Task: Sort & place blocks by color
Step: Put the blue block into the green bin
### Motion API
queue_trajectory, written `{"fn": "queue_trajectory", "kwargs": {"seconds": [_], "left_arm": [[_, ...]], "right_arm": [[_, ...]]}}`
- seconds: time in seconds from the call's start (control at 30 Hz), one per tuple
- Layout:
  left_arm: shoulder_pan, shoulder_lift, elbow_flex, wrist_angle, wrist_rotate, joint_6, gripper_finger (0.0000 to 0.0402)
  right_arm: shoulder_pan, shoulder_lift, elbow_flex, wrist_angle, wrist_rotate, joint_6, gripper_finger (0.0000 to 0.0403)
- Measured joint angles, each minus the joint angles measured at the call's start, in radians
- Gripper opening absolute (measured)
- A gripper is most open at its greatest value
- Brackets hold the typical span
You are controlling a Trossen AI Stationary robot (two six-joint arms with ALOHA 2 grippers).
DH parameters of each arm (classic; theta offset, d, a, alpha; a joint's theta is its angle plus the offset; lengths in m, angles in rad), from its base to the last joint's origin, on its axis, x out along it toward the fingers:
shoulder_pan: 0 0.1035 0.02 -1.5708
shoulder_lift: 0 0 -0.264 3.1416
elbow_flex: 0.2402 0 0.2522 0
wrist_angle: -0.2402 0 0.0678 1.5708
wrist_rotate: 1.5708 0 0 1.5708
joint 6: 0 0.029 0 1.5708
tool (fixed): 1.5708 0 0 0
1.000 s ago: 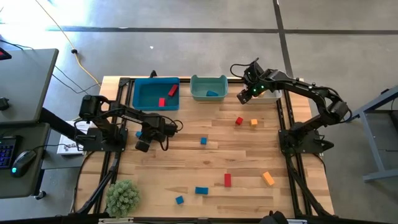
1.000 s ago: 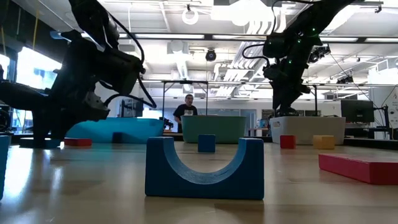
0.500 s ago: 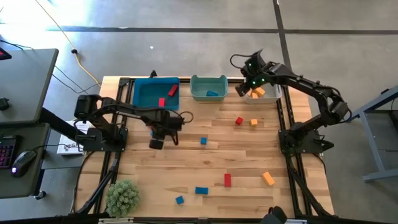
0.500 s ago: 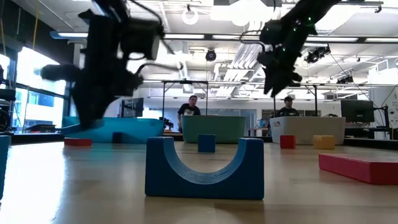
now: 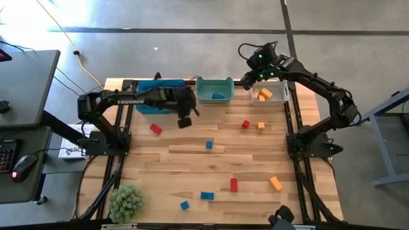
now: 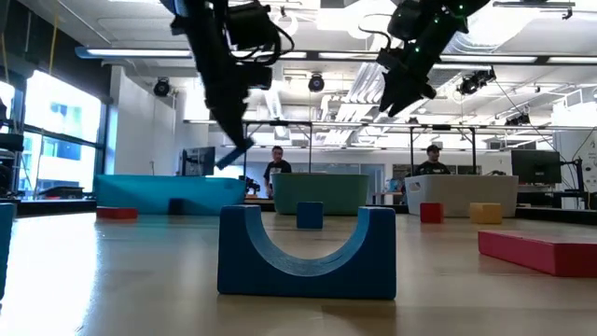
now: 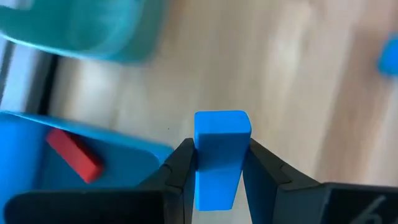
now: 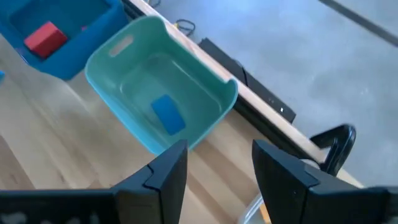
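Note:
My left gripper [image 5: 185, 121] hangs above the table just in front of the blue bin [image 5: 148, 102], shut on a small blue block [image 7: 222, 134]. The blue bin holds a red block [image 7: 74, 155]. My right gripper [image 8: 217, 149] is raised and open with nothing between its fingers, over the gap between the teal bin [image 5: 214, 89] and the white bin [image 5: 276, 101]. A blue block [image 8: 168, 114] lies in the teal bin and orange blocks [image 5: 262, 94] in the white one. Loose blocks rest flat on the table: red [image 5: 155, 128], blue [image 5: 209, 145], red [image 5: 245, 124], orange [image 5: 261, 126]. My left gripper pinches the blue block by two opposite sides [image 7: 200, 155] between its two fingers. The fingers slant steeply down from above. The block's free end [image 7: 222, 121] sticks out beyond the fingertips, and the block is lifted clear of the table.
Nearer the front edge lie a red block [image 5: 234, 184], an orange one [image 5: 275, 183], and blue ones [image 5: 207, 195] [image 5: 184, 205]. A green plant [image 5: 126, 202] stands at the near left corner. A blue arch block [image 6: 307, 252] sits close to the low camera.
My left gripper has risen off the table with the blue block, swung toward the far edge and right toward the bins, and rolled its wrist. My right gripper has risen above the bins, keeping the same opening.

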Motion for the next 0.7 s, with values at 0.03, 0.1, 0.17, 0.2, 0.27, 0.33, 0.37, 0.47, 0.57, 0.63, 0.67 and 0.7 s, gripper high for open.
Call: {"fn": "queue_trajectory", "kwargs": {"seconds": [0.03, 0.1, 0.17, 0.2, 0.27, 0.33, 0.37, 0.47, 0.57, 0.63, 0.67, 0.7], "left_arm": [[0.017, 0.0, 0.006, 0.031, 0.0, -0.013, 0.0075], [0.054, 0.0, 0.018, 0.097, 0.0, -0.044, 0.0075], [0.084, 0.0, 0.025, 0.166, 0.002, -0.07, 0.0075], [0.097, 0.0, 0.026, 0.206, 0.003, -0.08, 0.0075], [0.12, 0.0, 0.026, 0.285, 0.003, -0.091, 0.0075], [0.139, 0.0, 0.026, 0.351, 0.006, -0.097, 0.0075], [0.149, 0.0, 0.026, 0.378, 0.013, -0.103, 0.0075], [0.177, 0.0, 0.026, 0.437, 0.028, -0.11, 0.0075], [0.212, 0.0, 0.026, 0.453, 0.029, -0.111, 0.0075], [0.241, 0.0, 0.026, 0.454, 0.029, -0.131, 0.0075], [0.257, 0.0, 0.026, 0.454, 0.029, -0.145, 0.0075], [0.274, 0.0, 0.026, 0.454, 0.032, -0.158, 0.0075]], "right_arm": [[0.0, 0.0, 0.002, 0.007, 0.0, -0.004, 0.0168], [0.0, 0.0, 0.004, 0.024, 0.0, -0.006, 0.0168], [0.0, 0.0, 0.004, 0.039, 0.0, -0.007, 0.0168], [0.0, 0.0, 0.004, 0.047, 0.0, -0.008, 0.0168], [0.0, 0.0, 0.004, 0.066, 0.0, -0.007, 0.0168], [0.0, 0.0, 0.004, 0.084, 0.0, -0.007, 0.0168], [0.0, 0.0, 0.004, 0.094, 0.0, -0.007, 0.0168], [0.0, 0.0, 0.004, 0.121, 0.0, -0.003, 0.0168], [0.0, 0.0, 0.004, 0.143, 0.0, 0.001, 0.0168], [0.0, 0.0, 0.004, 0.155, 0.0, 0.002, 0.0168], [0.0, 0.0, 0.004, 0.162, 0.0, 0.002, 0.0168], [0.0, 0.0, 0.004, 0.17, 0.0, 0.003, 0.0168]]}}
